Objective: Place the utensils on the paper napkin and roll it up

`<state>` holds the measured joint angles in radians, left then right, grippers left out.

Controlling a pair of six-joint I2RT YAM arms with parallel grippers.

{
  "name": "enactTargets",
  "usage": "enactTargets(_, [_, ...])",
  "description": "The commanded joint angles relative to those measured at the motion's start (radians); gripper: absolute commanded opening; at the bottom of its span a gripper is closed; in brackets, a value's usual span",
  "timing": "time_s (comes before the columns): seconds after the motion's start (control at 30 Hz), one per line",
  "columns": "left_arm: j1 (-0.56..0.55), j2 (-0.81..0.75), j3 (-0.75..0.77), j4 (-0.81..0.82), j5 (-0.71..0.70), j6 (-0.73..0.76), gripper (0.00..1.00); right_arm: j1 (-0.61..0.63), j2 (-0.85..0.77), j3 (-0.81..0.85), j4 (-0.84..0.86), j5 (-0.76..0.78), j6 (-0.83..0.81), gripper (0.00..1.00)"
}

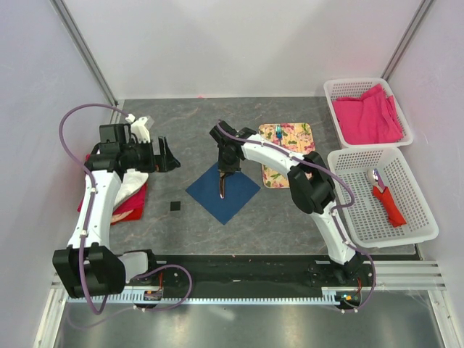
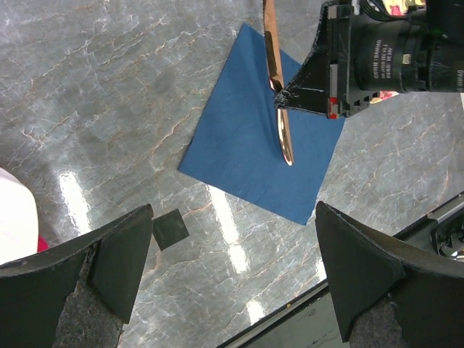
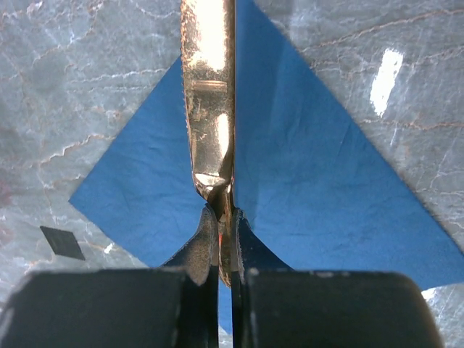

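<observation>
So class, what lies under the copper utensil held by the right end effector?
The blue napkin, flat on the marbled table. The copper utensil and right end effector hide a strip of it.

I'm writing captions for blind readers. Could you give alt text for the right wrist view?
The right gripper has its fingers shut on a shiny copper-coloured utensil that runs up the frame across a dark blue napkin lying flat on the grey marbled table. A small black square lies at lower left.

Navy napkin mid-frame, shiny copper utensil, yellow-pink floral mat plus bright-blue utensil, hot-pink cloth upper right, grey marbled table.
</observation>
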<state>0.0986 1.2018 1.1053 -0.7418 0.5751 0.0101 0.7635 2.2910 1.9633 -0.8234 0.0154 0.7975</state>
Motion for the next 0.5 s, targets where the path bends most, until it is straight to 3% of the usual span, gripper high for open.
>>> enactTargets(0.0, [0.006,-0.034,-0.010,0.042,-0.003,-0.027,1.00,0.000,0.021,0.055,0.010,0.023,0.020,0.00])
enactTargets(0.47, [0.004,-0.027,-0.015,0.051,0.000,-0.032,1.00,-0.020,0.082,0.063,0.009,0.006,0.032,0.00])
